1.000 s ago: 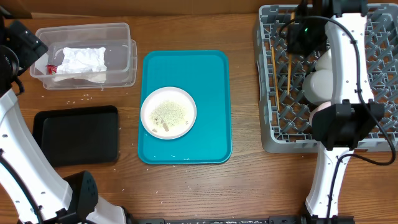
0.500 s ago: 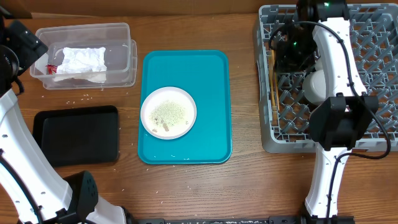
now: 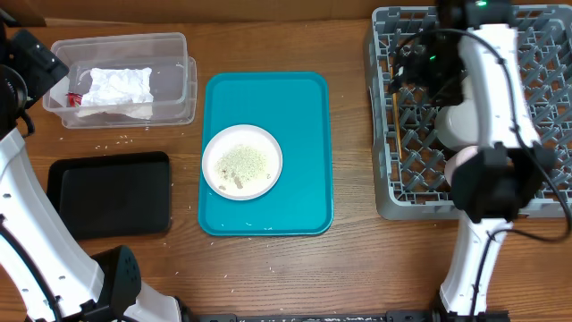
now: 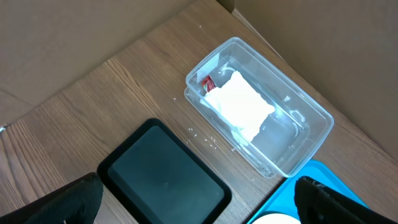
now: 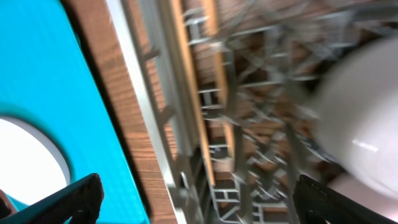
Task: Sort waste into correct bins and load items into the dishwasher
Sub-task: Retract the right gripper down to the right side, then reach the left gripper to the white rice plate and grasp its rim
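Right gripper [image 5: 199, 202] spread wide and empty above the dish rack [image 3: 380, 107], with the chopsticks [image 5: 189, 93] lying inside it.

The rack sits right of the teal tray [image 3: 304, 107], and the chopsticks run along the rack's tray-side edge beside a white bowl [image 3: 460, 121]. The left gripper [image 4: 199, 199] hangs wide and empty off the tray's far-left corner, over the clear tub [image 3: 170, 54] with the napkin [image 3: 116, 87] in it. The plate [image 3: 241, 162] on the tray carries rice grains. Loading it unscraped would likely scatter them through the rack. The thin sticks may slip through the grid, or the arm may snag a peg as it lifts away.
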Robot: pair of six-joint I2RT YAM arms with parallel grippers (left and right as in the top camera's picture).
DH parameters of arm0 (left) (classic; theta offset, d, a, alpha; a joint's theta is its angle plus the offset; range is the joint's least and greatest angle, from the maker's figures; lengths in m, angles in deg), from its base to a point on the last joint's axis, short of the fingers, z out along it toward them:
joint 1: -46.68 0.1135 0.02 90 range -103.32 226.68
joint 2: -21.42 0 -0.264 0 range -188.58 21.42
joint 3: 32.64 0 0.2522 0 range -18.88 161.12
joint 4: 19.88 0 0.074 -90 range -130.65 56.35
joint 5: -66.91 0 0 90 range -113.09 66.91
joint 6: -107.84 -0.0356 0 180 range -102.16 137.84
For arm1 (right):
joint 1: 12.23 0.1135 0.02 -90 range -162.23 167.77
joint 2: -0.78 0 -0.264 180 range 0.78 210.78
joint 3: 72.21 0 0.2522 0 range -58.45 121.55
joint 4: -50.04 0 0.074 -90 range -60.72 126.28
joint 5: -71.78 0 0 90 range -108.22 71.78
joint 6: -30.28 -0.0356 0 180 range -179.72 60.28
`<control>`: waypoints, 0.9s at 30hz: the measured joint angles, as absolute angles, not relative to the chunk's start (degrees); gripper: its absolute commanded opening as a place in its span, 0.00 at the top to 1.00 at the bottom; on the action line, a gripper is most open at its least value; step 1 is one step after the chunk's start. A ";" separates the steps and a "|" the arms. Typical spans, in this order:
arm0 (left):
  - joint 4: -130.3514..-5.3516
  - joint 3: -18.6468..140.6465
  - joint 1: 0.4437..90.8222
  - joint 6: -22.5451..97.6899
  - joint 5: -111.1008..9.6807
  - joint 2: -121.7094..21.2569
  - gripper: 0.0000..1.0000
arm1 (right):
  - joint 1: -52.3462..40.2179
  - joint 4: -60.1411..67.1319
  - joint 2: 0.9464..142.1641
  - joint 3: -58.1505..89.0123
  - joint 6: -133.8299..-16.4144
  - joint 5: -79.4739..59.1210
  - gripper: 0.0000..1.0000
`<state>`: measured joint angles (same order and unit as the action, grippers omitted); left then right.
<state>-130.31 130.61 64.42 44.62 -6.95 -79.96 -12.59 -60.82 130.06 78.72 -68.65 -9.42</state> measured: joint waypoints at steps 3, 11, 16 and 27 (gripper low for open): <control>-130.31 130.61 64.42 44.62 -6.97 -79.96 0.00 | -17.31 -60.77 124.04 78.74 -72.83 -10.91 0.00; -130.31 130.61 64.42 44.62 -6.97 -79.96 0.00 | -38.71 -60.84 113.71 79.24 -78.60 -9.60 0.00; -130.31 130.61 64.42 44.62 -6.95 -79.96 0.00 | -43.58 -60.82 113.99 79.22 -79.38 -9.16 0.00; -130.31 130.40 63.94 50.04 -37.09 -79.96 0.00 | -47.28 -60.75 113.99 79.22 -79.67 -8.72 0.00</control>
<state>-130.31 130.40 63.94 50.04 -37.09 -79.96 -47.28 -60.75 113.99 79.22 -79.67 -8.72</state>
